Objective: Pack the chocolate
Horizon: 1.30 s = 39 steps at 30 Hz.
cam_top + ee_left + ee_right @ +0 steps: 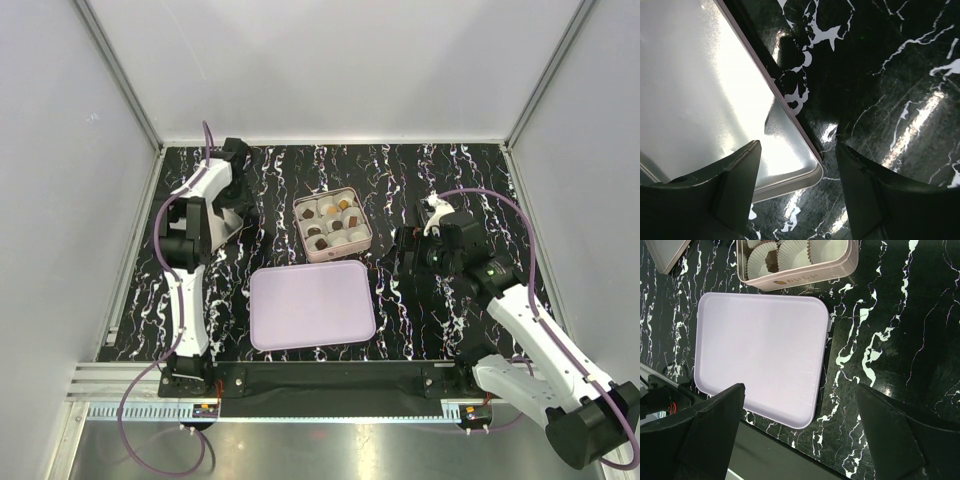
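1. I see the chocolate (pixel 315 232) in the paper cups (pixel 790 252) of the tin (pixel 800 277), just behind the tray (pixel 312 305).
2. My left gripper (pixel 797 147) hangs over a shiny lid's (pixel 700 100) corner, jaws apart, holding nothing.
3. My right gripper (pixel 800 387) gapes wide and empty near the tray's right edge.

From my right wrist the tin (pixel 805 275) is cut off by the top edge, from above the chocolate (pixel 315 232) inside it is small but I can tell piece from piece, and at my left wrist the shiny rimmed sheet (pixel 700 90) runs off the frame, washed out by glare.
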Available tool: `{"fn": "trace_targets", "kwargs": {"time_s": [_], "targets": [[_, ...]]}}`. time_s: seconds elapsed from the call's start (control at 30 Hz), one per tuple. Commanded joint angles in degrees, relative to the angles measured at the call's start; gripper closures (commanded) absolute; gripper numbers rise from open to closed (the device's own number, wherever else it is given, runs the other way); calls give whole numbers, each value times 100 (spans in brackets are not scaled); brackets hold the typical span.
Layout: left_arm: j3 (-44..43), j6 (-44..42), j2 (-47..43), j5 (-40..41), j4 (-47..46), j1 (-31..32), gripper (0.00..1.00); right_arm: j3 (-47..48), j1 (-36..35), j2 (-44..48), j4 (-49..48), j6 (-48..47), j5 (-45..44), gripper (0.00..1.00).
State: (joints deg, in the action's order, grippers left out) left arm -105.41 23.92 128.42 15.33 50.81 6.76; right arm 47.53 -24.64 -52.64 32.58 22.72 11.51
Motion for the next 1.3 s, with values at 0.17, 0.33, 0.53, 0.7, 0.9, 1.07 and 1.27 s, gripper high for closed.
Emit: {"fn": "trace_targets", "kwargs": {"time_s": [0.17, 0.33, 0.53, 0.7, 0.9, 1.07, 1.27], "targets": [[-42, 227, 174, 49, -291, -88, 43, 64, 3, 17, -155, -189, -43, 1], [20, 227, 201, -65, -352, -105, 57, 28, 3, 8, -208, -207, 71, 1], [187, 209, 114, -241, -361, -105, 80, 55, 3, -18, -76, -162, -44, 0], [231, 87, -115, -626, -308, -105, 100, 107, 3, 61, -67, -154, 123, 0], [397, -28, -1247, -1515, -430, -53, 100, 371, 3, 0, -567, 197, 649, 0], [617, -81, -2619, -3227, -721, 35, 100, 967, 3, -500, -1806, 425, 977, 1], [1283, 103, -3972, -5378, -1221, 149, 100, 2549, 65, -1528, -2483, 207, 940, 1]]}}
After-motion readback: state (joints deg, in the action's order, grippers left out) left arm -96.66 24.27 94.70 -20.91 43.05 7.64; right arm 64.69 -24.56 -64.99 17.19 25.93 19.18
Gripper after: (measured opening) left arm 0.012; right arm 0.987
